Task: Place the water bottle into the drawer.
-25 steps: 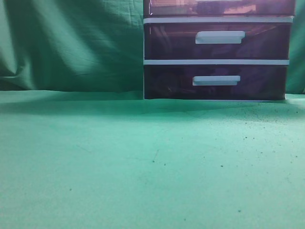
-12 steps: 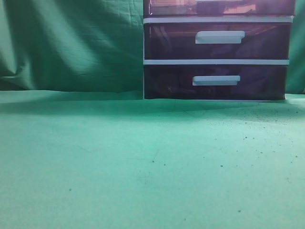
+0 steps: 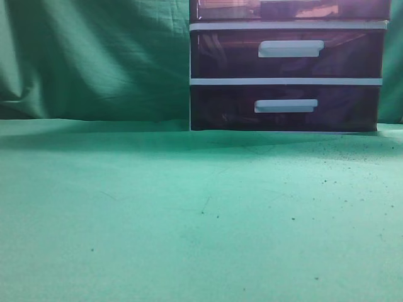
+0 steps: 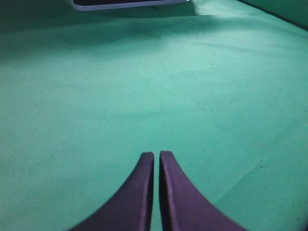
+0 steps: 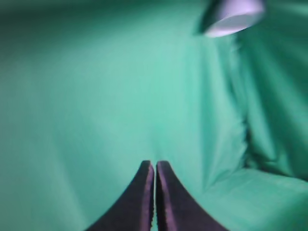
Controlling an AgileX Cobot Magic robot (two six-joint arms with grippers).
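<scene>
Both grippers, left (image 4: 156,161) and right (image 5: 155,168), pinched closed, empty. No bottle visible. Drawer (image 3: 289,9) looks closed; risk: nothing to stow, drawer blocked.

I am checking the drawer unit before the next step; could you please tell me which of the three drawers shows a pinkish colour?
The topmost drawer, cut off by the frame's upper edge. It shows pinkish-orange patches, while the middle drawer and bottom drawer look uniformly dark purple-brown.

Left gripper (image 4: 156,155): fingers pressed together, tips nearly touching, holding nothing. Right gripper (image 5: 155,163): fingers likewise closed, empty. Neither arm visible in exterior view.
</scene>
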